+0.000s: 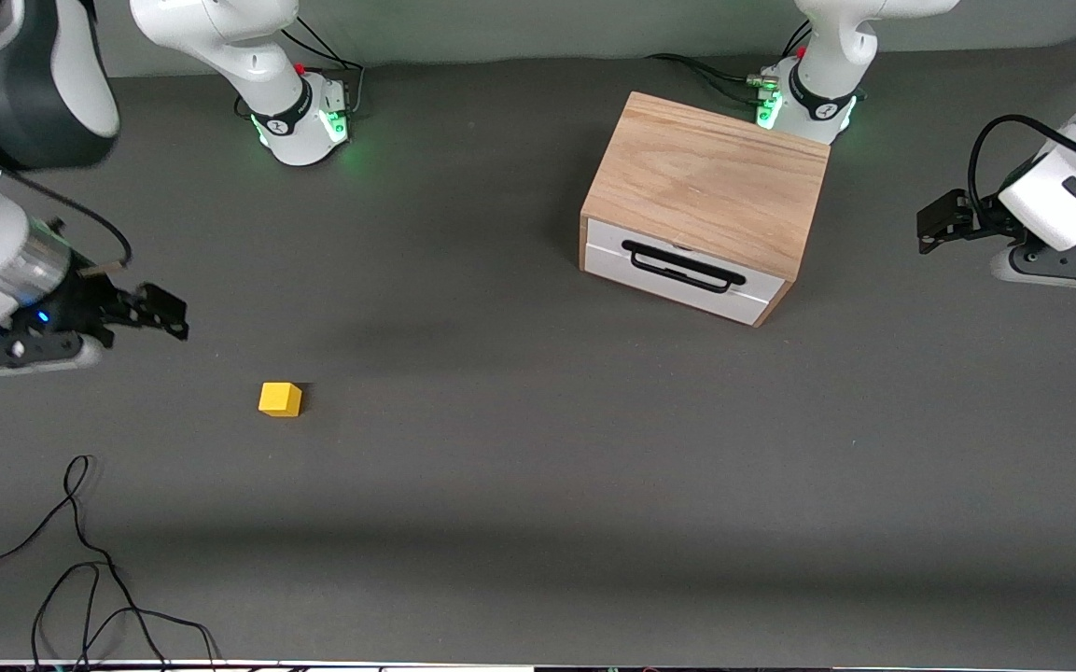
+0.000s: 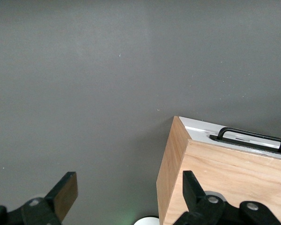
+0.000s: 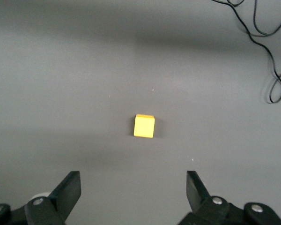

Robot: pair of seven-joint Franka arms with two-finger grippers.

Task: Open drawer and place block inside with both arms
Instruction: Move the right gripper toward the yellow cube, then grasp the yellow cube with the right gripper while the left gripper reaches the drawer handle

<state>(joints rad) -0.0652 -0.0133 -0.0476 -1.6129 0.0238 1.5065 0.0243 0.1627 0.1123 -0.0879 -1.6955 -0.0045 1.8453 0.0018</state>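
White-fronted drawer [image 1: 677, 273] with its long black bar handle [image 1: 683, 266] sits fully shut in the light oak box [image 1: 707, 185], which rests on the dark grey tabletop [image 1: 538, 467] toward the left arm's end, close in front of that arm's green-lit base [image 1: 803, 103]. The small yellow cube block [image 1: 280, 399] lies on the tabletop toward the right arm's end, nearer the front camera than the box and well apart from it, touching nothing. The black right gripper [image 1: 164, 313] hangs over bare tabletop near the block, farther from the front camera than the block; its wrist view shows the block [image 3: 144, 126] between and ahead of the spread fingers [image 3: 68, 190], so the jaws are released and hold nothing. The black left gripper [image 1: 941, 219] hovers off the box's side at the left arm's end of the table; its wrist view shows the box corner [image 2: 178, 154] and handle [image 2: 250, 138], with the jaws likewise wide apart and empty. A loose black cable [image 1: 80, 579] trails on the tabletop nearer the front camera than the block.
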